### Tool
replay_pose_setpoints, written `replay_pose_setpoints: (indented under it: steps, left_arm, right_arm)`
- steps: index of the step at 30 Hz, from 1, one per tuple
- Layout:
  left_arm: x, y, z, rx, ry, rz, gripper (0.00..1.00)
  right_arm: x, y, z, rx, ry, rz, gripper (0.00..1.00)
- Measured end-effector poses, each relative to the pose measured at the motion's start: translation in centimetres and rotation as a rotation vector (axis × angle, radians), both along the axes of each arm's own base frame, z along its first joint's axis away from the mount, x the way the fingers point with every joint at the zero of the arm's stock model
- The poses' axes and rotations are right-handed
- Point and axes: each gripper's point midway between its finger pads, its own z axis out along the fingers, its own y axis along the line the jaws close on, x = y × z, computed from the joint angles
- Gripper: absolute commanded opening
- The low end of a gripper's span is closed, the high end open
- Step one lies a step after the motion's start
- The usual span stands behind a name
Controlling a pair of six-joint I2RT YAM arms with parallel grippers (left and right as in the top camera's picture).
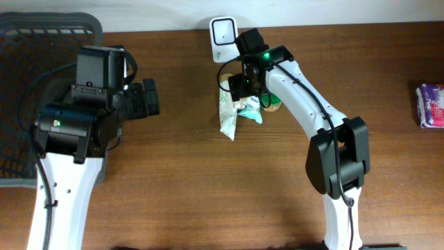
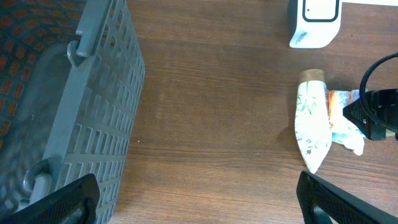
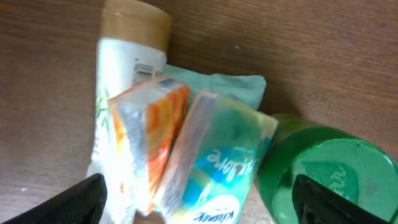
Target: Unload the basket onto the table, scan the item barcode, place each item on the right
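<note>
A small pile of items lies on the wooden table below the white scanner (image 1: 223, 38). It holds a white pouch with a tan cap (image 3: 121, 74), an orange pack (image 3: 149, 137), a blue tissue pack (image 3: 224, 162) and a green-lidded tub (image 3: 329, 171). A barcode (image 3: 144, 67) shows on the pouch. My right gripper (image 3: 205, 208) hangs open just over the pile, its fingers either side of the orange and blue packs, gripping nothing. My left gripper (image 2: 199, 211) is open over bare table, left of the pile.
A grey mesh basket (image 1: 28, 42) fills the far left, close beside the left arm. A purple pack (image 1: 431, 105) lies at the right edge. The scanner (image 2: 315, 22) stands at the table's back edge.
</note>
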Motion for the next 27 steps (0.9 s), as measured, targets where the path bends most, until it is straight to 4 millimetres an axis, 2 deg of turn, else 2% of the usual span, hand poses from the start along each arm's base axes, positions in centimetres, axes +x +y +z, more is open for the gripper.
replay_pose_setpoints:
  steps: [4, 8, 14, 22, 27]
  left_arm:
    - [0.0, 0.0, 0.0, 0.000, 0.000, 0.000, 0.99]
    - [0.0, 0.0, 0.0, 0.000, 0.000, 0.000, 0.99]
    - [0.0, 0.0, 0.0, 0.000, 0.000, 0.000, 0.99]
    - [0.0, 0.0, 0.0, 0.000, 0.000, 0.000, 0.99]
    - [0.0, 0.0, 0.0, 0.000, 0.000, 0.000, 0.99]
  right_arm:
    - [-0.7, 1.7, 0.3, 0.018, 0.007, 0.034, 0.87]
    - [-1.0, 2.4, 0.3, 0.024, 0.010, 0.028, 0.81]
    - [-1.1, 2.1, 0.0, 0.005, 0.013, 0.018, 0.78]
    - [-0.9, 1.2, -2.9, -0.056, 0.052, -0.017, 0.78]
    - [-0.8, 1.7, -3.4, -0.030, 0.057, -0.014, 0.75]
